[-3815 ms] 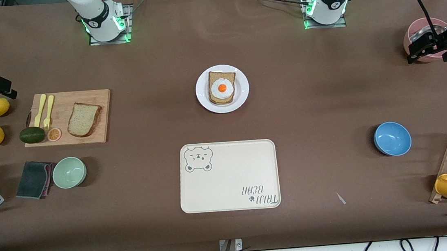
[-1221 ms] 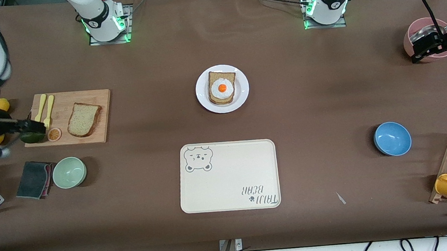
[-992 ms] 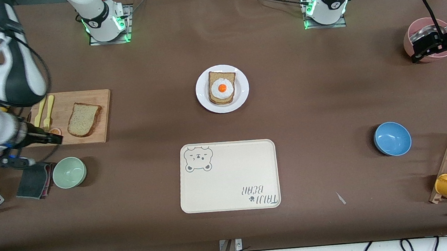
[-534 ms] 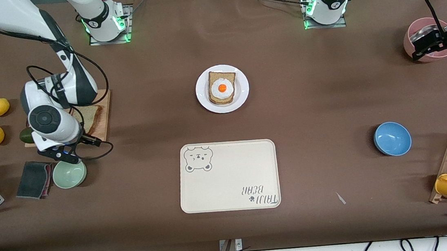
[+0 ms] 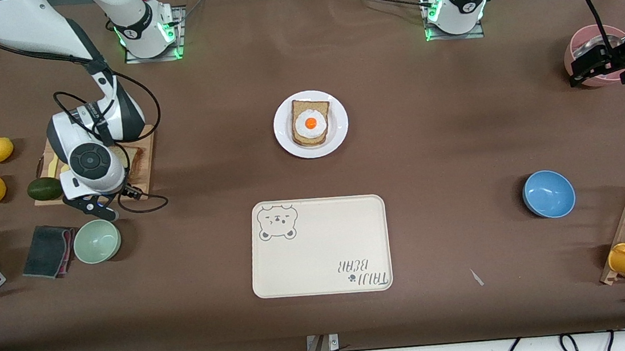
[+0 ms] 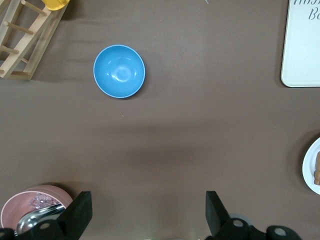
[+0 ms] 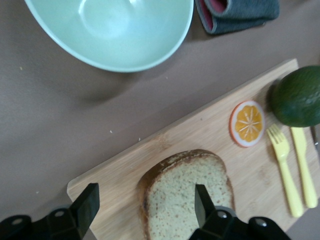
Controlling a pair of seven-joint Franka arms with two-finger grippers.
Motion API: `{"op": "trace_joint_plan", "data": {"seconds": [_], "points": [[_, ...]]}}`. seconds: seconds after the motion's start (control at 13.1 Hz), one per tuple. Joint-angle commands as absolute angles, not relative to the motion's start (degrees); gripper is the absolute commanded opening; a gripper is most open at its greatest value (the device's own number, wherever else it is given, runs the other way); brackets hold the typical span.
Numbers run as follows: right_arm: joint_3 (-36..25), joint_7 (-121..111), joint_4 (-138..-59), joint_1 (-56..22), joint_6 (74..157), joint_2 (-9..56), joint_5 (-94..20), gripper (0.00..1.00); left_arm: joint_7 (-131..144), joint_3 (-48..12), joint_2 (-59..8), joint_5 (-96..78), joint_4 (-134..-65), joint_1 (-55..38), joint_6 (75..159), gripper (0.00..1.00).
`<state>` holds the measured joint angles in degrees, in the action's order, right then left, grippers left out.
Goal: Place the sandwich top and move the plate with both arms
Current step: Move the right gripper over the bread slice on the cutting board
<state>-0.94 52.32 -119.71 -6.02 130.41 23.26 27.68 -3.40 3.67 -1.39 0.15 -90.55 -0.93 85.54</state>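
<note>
Reading upside-down on the cream tray [image 5: 319, 246]: a few words beside a bear drawing. The right gripper [image 7: 145, 205] hangs over the cutting board [image 7: 200, 145], fingers spread astride the sandwich top [image 7: 182, 197], holding nothing. Only the right wrist view shows this; the front view hides it. The plate [image 5: 338, 130] sits farther than the tray. The left gripper [image 6: 145, 212] waits, fingers apart, over the pink bowl [image 6: 27, 200].
</note>
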Motion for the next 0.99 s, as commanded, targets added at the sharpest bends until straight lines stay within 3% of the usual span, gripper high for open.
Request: {"op": "trace_joint_plan", "data": {"seconds": [0.0,0.61,0.84,0.92], "points": [[-1.2,55.5,-123.0,-6.1,134.0,22.7,29.4,0.76,-4.3,3.6,-1.4,-1.2,-91.9,0.0,86.3,1.0],[-1.7,55.6,-123.1,-5.7,134.5,24.8,31.3,0.5,-4.7,3.7,-2.4,-5.2,-94.0,2.4,87.8,1.0],[-1.7,55.9,-122.7,-6.0,134.1,24.9,31.3,0.02,-4.7,3.5,-2.2,-5.0,-94.3,2.3,87.6,1.0],[-1.7,55.9,-122.6,-6.1,134.0,24.9,31.3,0.0,-4.7,3.4,-2.1,-4.6,-94.3,2.3,87.5,1.0]]}}
